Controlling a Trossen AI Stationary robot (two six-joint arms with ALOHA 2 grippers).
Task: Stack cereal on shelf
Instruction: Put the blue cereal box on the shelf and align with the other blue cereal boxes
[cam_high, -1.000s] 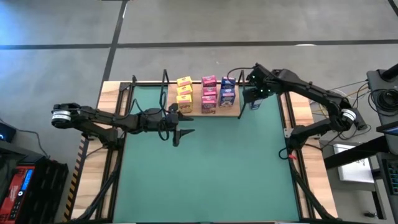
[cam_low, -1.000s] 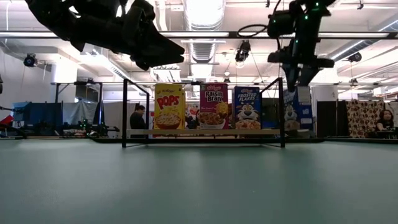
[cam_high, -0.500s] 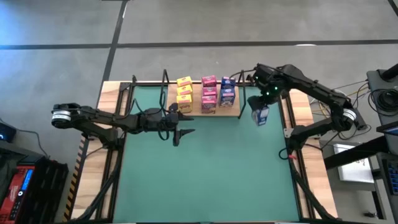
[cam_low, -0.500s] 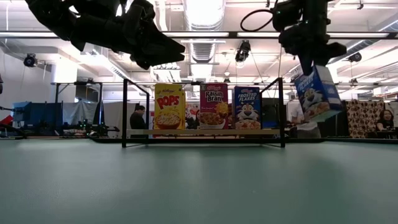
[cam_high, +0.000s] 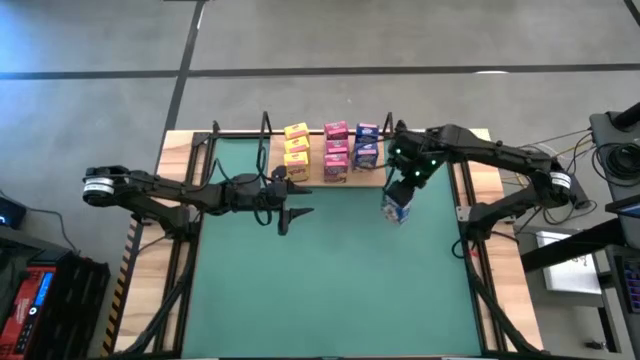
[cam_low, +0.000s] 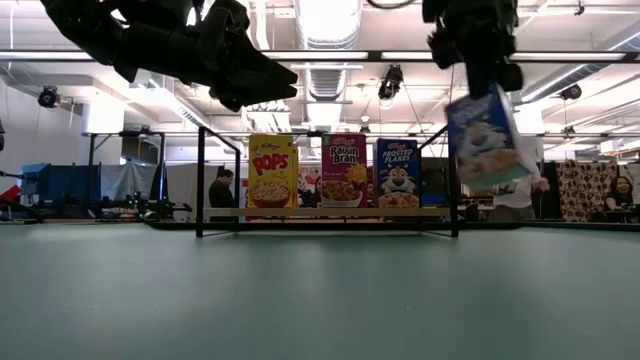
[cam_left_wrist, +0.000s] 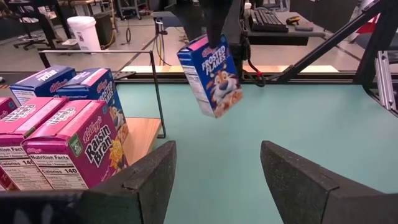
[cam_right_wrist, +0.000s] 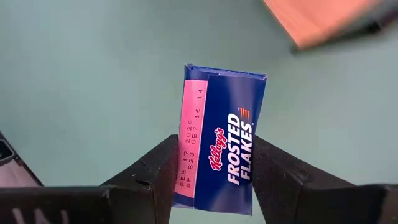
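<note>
Cereal box (cam_high: 396, 208) in raised right claw (cam_high: 405, 190)

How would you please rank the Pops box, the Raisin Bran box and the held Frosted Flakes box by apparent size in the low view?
1. Held Frosted Flakes box, in the right claw; likely just nearer the camera.
2. Pops box and Raisin Bran box look alike.

Ceiling lights (cam_low: 330, 20) are glowing above the green table (cam_low: 320, 290); a grey concrete floor (cam_high: 320, 40) is stretching beyond it.
</note>
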